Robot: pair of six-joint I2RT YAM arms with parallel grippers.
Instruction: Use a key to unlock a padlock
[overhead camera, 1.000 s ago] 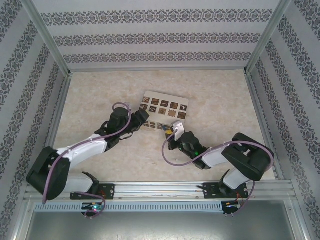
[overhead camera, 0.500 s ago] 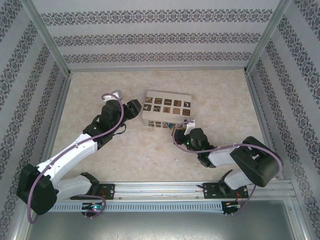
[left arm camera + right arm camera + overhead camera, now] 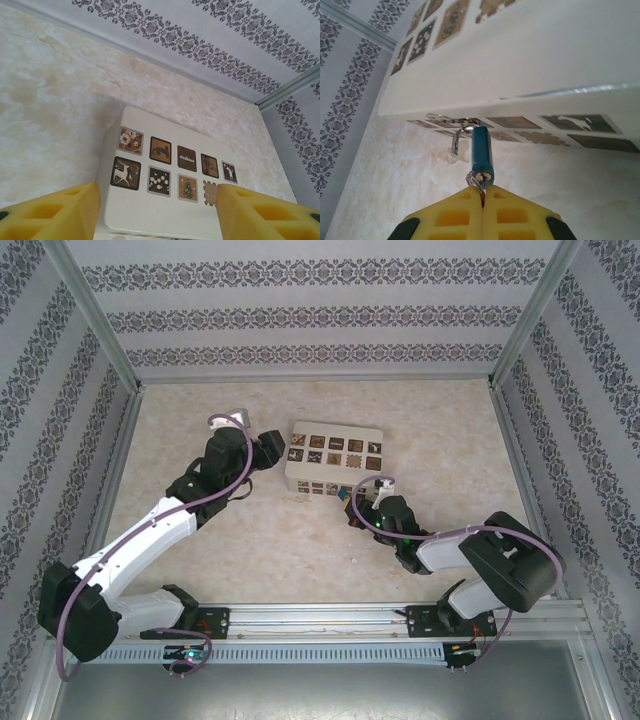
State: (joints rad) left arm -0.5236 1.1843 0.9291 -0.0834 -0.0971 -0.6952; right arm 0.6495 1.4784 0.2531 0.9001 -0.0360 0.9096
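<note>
The tiny teal padlock (image 3: 482, 147) hangs from a metal hasp on the front of the beige box (image 3: 520, 65), and its silver shackle (image 3: 455, 142) has one end swung free of the body. My right gripper (image 3: 483, 194) is shut on the key, whose ring (image 3: 473, 181) pokes out at the keyhole. From above, the right gripper (image 3: 353, 503) sits at the box's front edge by the padlock (image 3: 344, 495). My left gripper (image 3: 274, 446) stands open at the left end of the box (image 3: 335, 455); its yellow fingers (image 3: 55, 215) frame the tiled lid (image 3: 165, 200).
The marble-patterned table (image 3: 250, 540) is enclosed by patterned walls and metal frame posts (image 3: 95, 330). Bare floor lies behind the box and to the far right. Purple cables loop off both wrists.
The left gripper swung up and left, then closed in on the box's left end. The right gripper shifted right and settled at the front edge. The box turned from tilted to straighter.
</note>
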